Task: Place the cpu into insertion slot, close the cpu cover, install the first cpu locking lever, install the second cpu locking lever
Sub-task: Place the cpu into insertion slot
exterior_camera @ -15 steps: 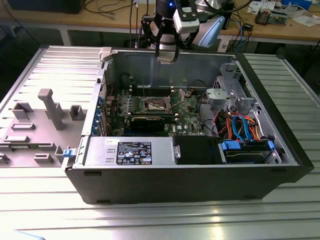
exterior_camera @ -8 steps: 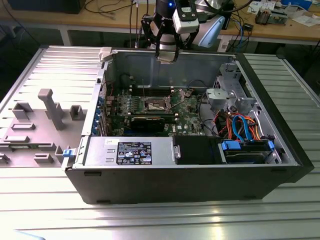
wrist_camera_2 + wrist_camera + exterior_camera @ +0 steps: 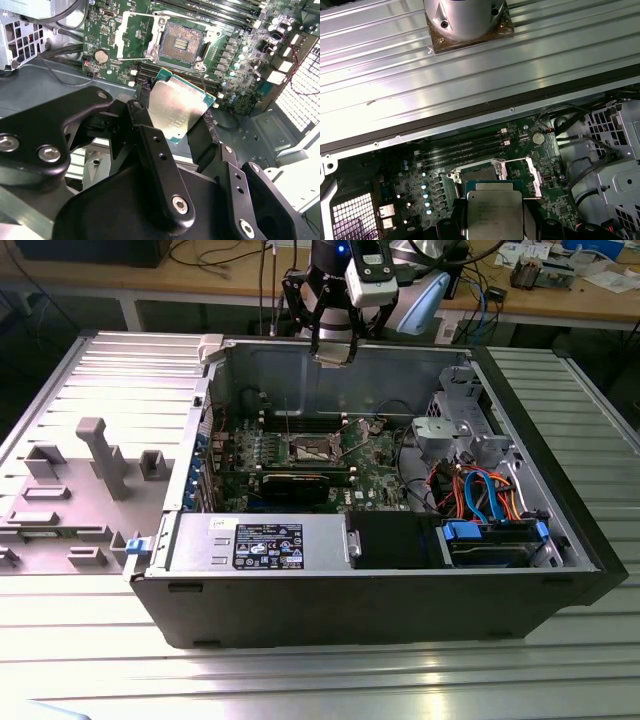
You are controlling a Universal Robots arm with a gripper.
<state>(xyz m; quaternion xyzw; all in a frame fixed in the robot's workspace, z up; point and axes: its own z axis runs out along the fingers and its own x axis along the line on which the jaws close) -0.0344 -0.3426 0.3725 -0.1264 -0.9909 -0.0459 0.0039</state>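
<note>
The gripper [image 3: 175,106] pinches the cpu [image 3: 174,120] by opposite edges, metal face toward the wrist, well above the bare slot [image 3: 182,45], cover [image 3: 131,32] swung aside.

A ribbed metal table [image 3: 90,660] spreads out below the gripper [image 3: 333,358] and well past it on every side. Bright glare [image 3: 440,680] lies on its slats on the near side, far from the gripper, and the first wrist view shows the same pale shine across the ribs. Behind the gripper a long wooden workbench [image 3: 200,285] runs across the back. It carries loose cables [image 3: 230,252], and papers and small boxes [image 3: 545,270] lie toward the exterior view's right. It is dark beneath the bench. To the exterior view's left of the gripper, grey plastic holders [image 3: 100,455] stand on the table.
</note>
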